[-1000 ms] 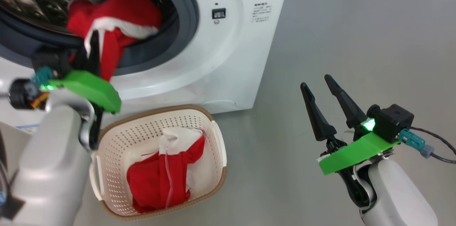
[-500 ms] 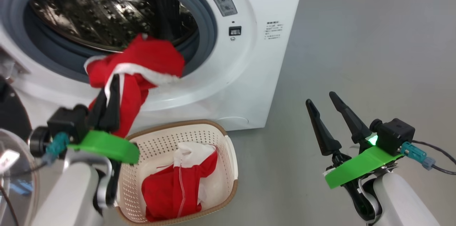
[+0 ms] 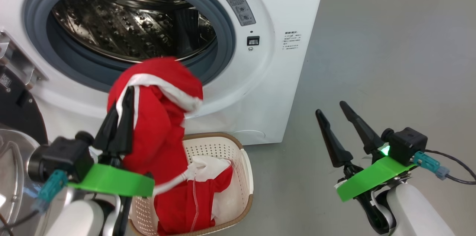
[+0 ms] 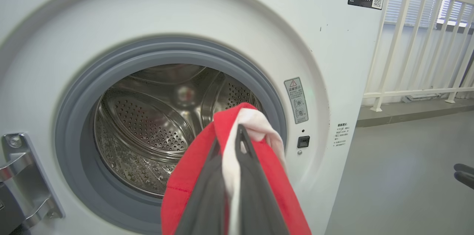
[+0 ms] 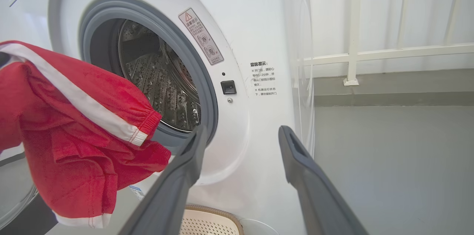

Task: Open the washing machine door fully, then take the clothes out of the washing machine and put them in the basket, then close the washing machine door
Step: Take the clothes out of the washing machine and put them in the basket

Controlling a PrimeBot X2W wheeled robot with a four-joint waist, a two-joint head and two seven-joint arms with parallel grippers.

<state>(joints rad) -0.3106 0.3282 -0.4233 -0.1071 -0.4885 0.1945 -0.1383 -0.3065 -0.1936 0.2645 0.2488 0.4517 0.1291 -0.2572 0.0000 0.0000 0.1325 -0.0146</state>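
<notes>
Because the bright red fabric garment with white stripe trim (image 3: 160,117) is folded over the tips of the left tool (image 3: 124,96), whose two long dark fingers are clamped together on it, a release from here may not be clean. The cloth could cling to the fingers or slide down the wrong side.

It hangs in the air, clear of the big white front-loading washing machine (image 3: 275,79) and its steel perforated drum (image 3: 130,35), which looks empty. Its lower end drops inside the left rim of the small cream-white perforated plastic basket (image 3: 223,148) on the grey floor (image 3: 390,42). Most of its bulk seems to sit inside that rim, above the left part of the basket, so letting go now would likely leave it in the basket.

A second red garment (image 3: 186,210) already lies in the basket, leaving plenty of room, but a careless drop could spill over the top. Whether the hanging end touches that second garment cannot be told.

The round washing machine door with its black rim (image 3: 18,117) stands open at the left, just beside the left arm, which could knock it. The right tool (image 3: 330,107) hovers well apart to the right, fingers spread and holding nothing.
</notes>
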